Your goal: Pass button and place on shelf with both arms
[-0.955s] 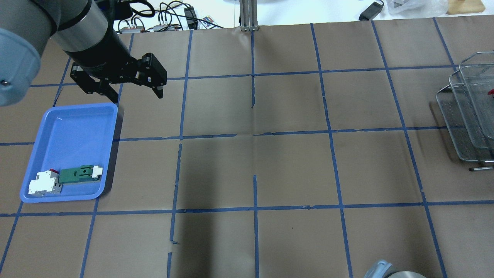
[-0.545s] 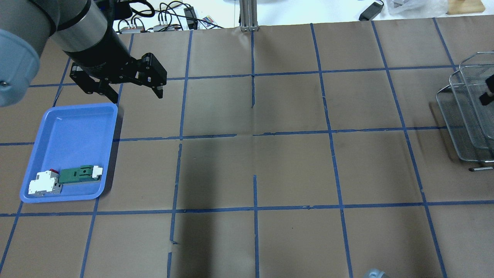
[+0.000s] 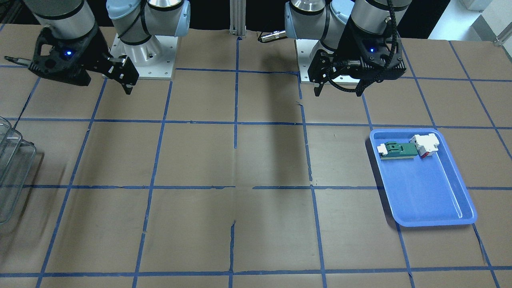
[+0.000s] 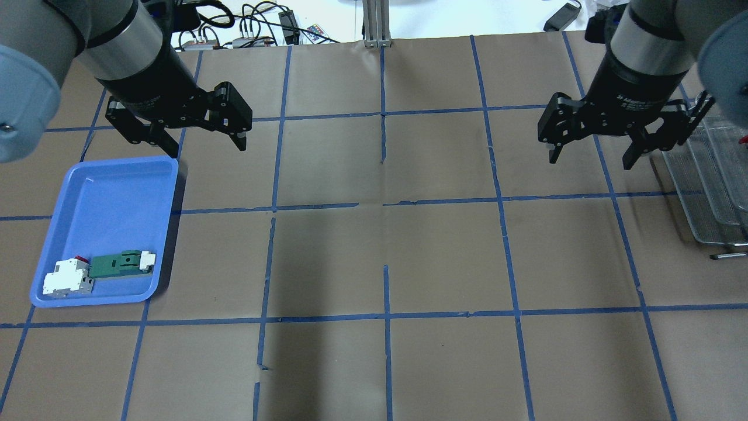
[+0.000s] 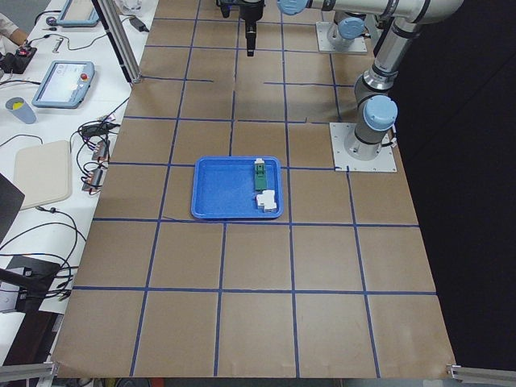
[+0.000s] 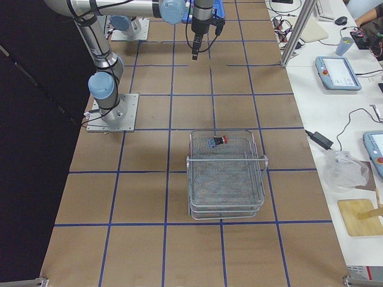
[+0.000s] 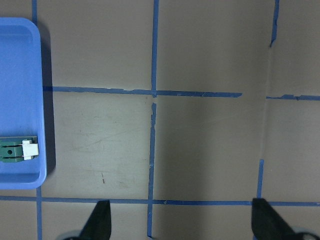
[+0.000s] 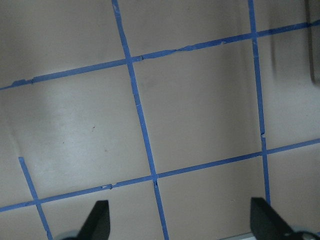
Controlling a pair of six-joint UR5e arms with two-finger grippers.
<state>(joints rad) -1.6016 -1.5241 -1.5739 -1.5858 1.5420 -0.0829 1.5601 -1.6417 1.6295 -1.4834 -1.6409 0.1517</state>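
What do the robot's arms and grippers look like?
Left arm and right arm are silver-grey tubes with light-blue joint caps. Left gripper and right gripper are black, two-fingered, each with a blue light; a black cable loops around the left one.

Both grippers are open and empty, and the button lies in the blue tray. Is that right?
No. The button lies in the top basket of the shelf, as exterior right shows; the left gripper and right gripper are open and empty.

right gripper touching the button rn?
Apart. The right-side view shows the button lying in the shelf's top tier, with the right gripper well clear of it over the table. In the overhead view its jaws are open and empty.
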